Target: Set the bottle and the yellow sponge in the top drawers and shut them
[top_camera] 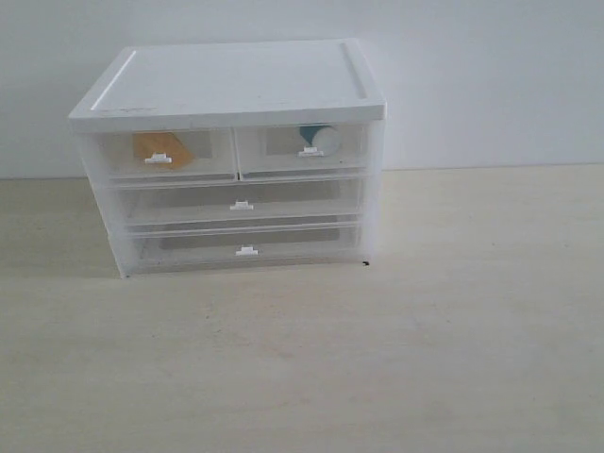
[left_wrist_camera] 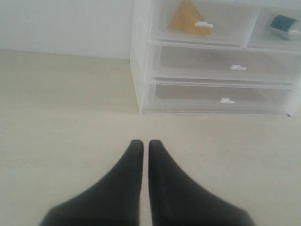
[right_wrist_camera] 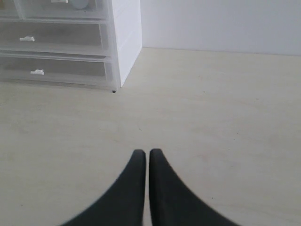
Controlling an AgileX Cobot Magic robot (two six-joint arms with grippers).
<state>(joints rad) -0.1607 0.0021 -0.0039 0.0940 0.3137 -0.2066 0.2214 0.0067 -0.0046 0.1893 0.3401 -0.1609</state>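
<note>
Plainly, the left pincer (left_wrist_camera: 146, 143) is pressed shut with nothing between its dark fingers, hanging clear above the bare bench (left_wrist_camera: 66, 117) and well apart from the cabinet (left_wrist_camera: 141, 61). The right pincer (right_wrist_camera: 147, 153) is the same, closed on nothing, over open bench off the cabinet's other corner. That suits the scene, since no loose item lies on the bench for either arm to carry, and parked apart like this neither blocks a drawer front.

Further out, the top drawers (top_camera: 212, 160) hold both items. The yellow sponge (top_camera: 162, 148) sits in the left one, close behind its white pull tab (top_camera: 158, 159), with its wedge shape showing through the clear plastic. The bottle (top_camera: 319, 138) lies in the right one, its white cap and teal label visible near the front wall.

Both drawer fronts look flush with the frame, in line with the two full-width drawers (top_camera: 283, 203) below, so I judge them closed and the task done. A small gap would be hard to spot through the translucent plastic.
</note>
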